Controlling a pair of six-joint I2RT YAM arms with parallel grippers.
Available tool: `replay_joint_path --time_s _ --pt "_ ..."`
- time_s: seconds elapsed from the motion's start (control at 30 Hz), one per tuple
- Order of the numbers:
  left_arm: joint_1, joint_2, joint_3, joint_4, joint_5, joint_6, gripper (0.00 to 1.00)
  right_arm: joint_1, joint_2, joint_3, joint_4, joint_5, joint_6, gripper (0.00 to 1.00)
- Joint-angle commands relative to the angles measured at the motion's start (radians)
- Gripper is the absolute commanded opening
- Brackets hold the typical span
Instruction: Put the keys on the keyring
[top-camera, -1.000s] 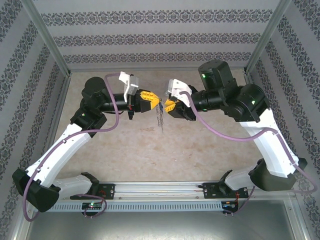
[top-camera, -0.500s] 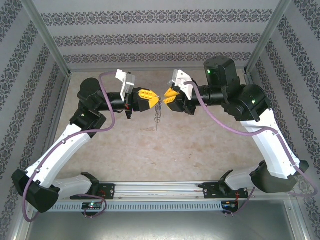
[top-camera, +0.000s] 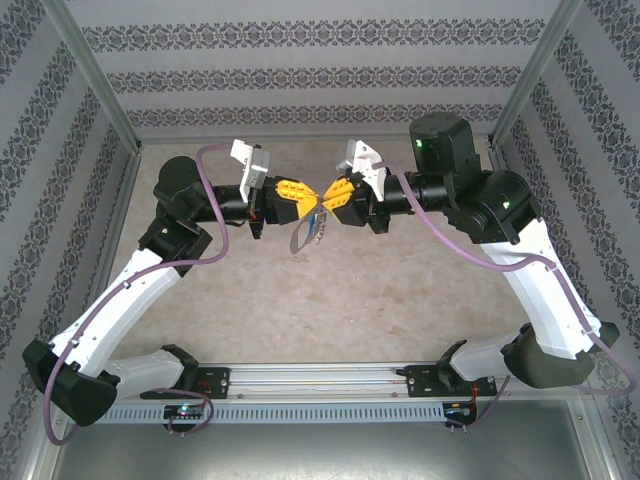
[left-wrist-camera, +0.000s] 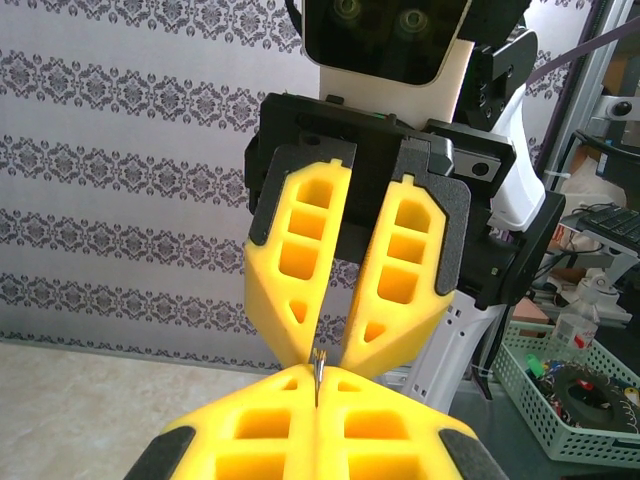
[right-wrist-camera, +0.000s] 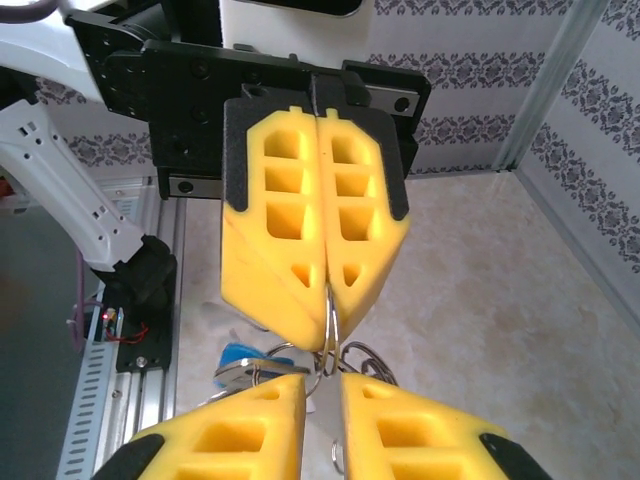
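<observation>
left gripper (right-wrist-camera: 328, 318) clamps grey oval wire-ringed keyring (top-camera: 301, 238) | right gripper (left-wrist-camera: 320, 358) jaws barely apart, hold unclear | blue-headed key (right-wrist-camera: 243, 357) dangling above table middle

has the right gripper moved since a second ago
Yes. The right gripper has moved away from the near rail toward the back wall, and slightly left.

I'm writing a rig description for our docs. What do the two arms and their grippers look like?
The left arm and right arm have white shells, black joints and a loose purple cable each. The left gripper and right gripper carry yellow jaws with cut-out windows.
</observation>
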Motion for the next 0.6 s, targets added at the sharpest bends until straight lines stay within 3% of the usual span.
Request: replay_joint_path --time_s 0.0,0.27,0.57 --pt "0.008 -0.005 0.034 0.072 0.011 -0.013 0.00 -0.007 -0.015 -0.015 0.008 -0.076 0.024 0.18" --pt "0.007 -0.007 0.035 0.075 0.010 -0.011 0.00 -0.017 -0.008 -0.030 0.012 -0.105 0.041 0.17" --pt "0.007 -0.008 0.037 0.079 0.012 -0.013 0.00 -0.022 0.010 -0.036 0.001 -0.097 0.044 0.08"
